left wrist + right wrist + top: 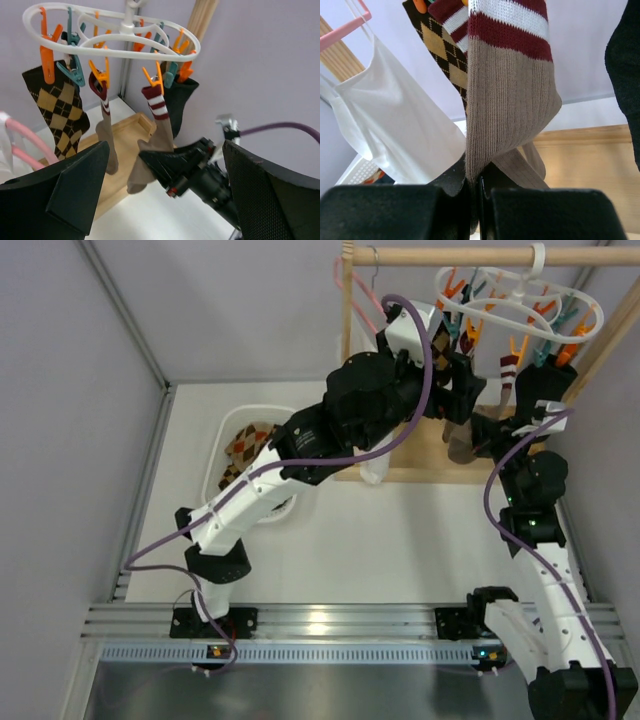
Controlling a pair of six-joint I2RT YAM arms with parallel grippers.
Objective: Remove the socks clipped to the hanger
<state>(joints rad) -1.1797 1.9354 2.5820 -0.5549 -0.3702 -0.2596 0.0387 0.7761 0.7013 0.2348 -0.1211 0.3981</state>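
The right gripper (476, 189) is clamping shut on the lower part of a taupe ribbed sock with a red-and-white striped cuff (510, 100). The fabric is folding into the closed fingers and rising straight above them. High over that grip, a small orange clothespin clip (151, 80) is biting the cuff, hanging from the white plastic oval ring hanger (125, 49). The left gripper (165, 150) is spread wide and carrying nothing. It is facing the same sock from below the hanger and touching neither.

Close around the right fingers, a brown-and-tan argyle sock (57, 107), a second taupe striped sock (106, 132) and a dark navy sock (180, 100) are dangling from their own clips.

Here is the danger, as I read it. The hanger is hanging free with nothing bracing it, so a downward tug may drag and tilt the whole ring rather than open the clip. That could set the neighbouring socks swinging into the arms, or lift the hook off its rod. The pinch is also sitting low on soft, stretchy knit, so the sock may stretch or slide out of the fingers before the clip gives.
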